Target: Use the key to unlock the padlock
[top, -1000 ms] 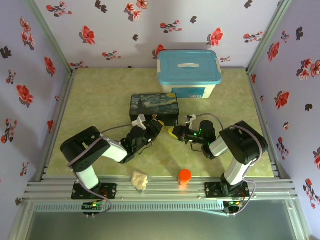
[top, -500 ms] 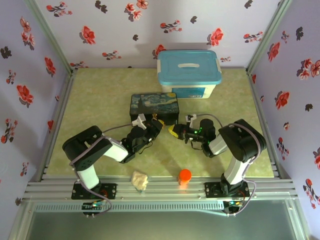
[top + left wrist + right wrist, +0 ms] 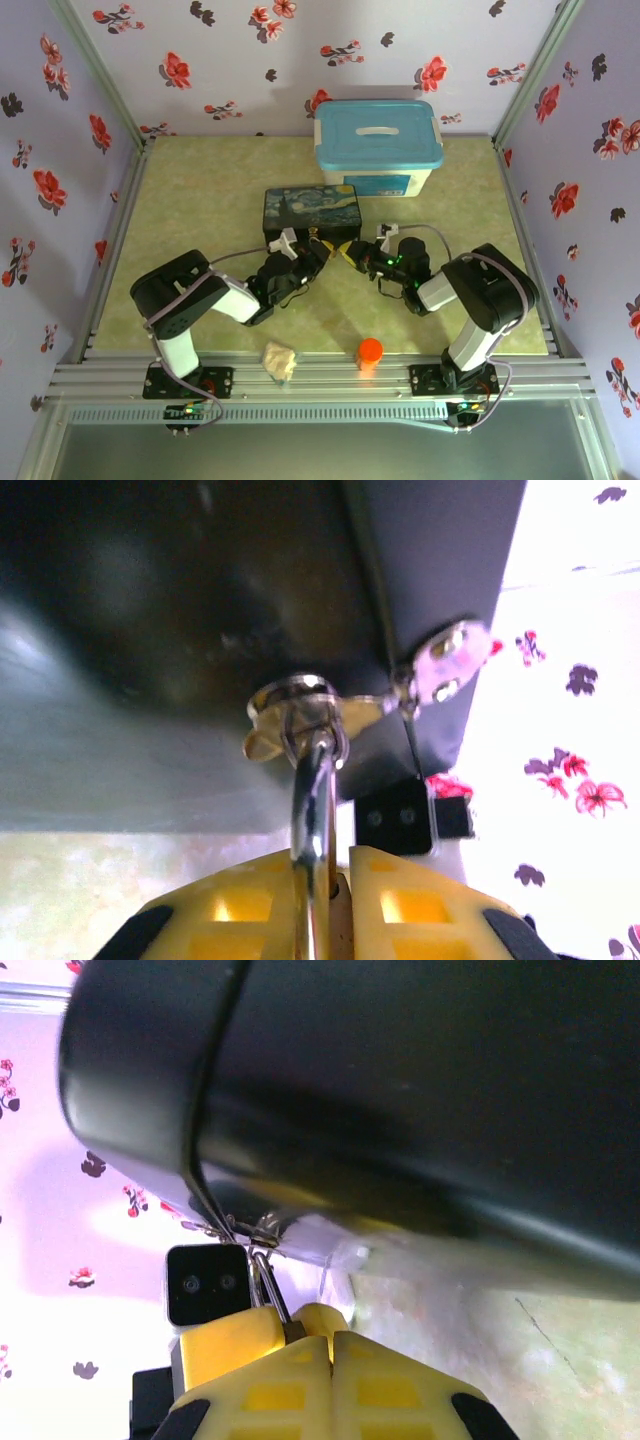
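Starry box [image 3: 310, 211] close ahead. Left gripper [image 3: 335, 872] jaws clamp silver-shackled padlock [image 3: 312, 792] at hasp [image 3: 298, 702]; right gripper [image 3: 318, 1345] jaws pinch thin key [image 3: 270, 1286].

A: Is your top picture clear?
B: Yes. You get soft, even light there, with just a faint shadow on the back wall [image 3: 300, 95].
A: And your wrist pictures?
B: In the left one the padlock [image 3: 313, 800] gleams with glare, and the right side is washed out white. In the right one the dark box [image 3: 420, 1080] is blurry, and so is the thin key [image 3: 268, 1285].
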You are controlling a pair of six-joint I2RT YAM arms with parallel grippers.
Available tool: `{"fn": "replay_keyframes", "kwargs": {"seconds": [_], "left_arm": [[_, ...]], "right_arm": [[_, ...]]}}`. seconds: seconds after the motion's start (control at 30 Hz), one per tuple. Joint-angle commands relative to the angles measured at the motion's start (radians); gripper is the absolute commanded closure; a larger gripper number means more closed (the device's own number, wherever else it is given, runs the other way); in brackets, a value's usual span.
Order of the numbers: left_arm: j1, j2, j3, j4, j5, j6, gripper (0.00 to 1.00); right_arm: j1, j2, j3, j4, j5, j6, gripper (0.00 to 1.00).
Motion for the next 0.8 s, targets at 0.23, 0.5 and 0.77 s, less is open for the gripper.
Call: {"fn": "replay_keyframes", "kwargs": {"seconds": [0.23,0.5,0.77], "left_arm": [[-0.047,0.015,0.020,0.010,0.021,0.016,0.98],[-0.046,0.071,0.026,-0.084,-0.008,0.034,0.98],[-0.043,0.128,0.106,-0.180,0.005,0.066,0.97]], "right_arm": [[0.077,-0.058,-0.138,0.121,0.164,0.018,1.00],[0.077,-0.271,-0.141,-0.294,0.230,-0.150,1.00],[0.033,-0.501,-0.068,-0.789,0.294,-0.364,1.00]]}}
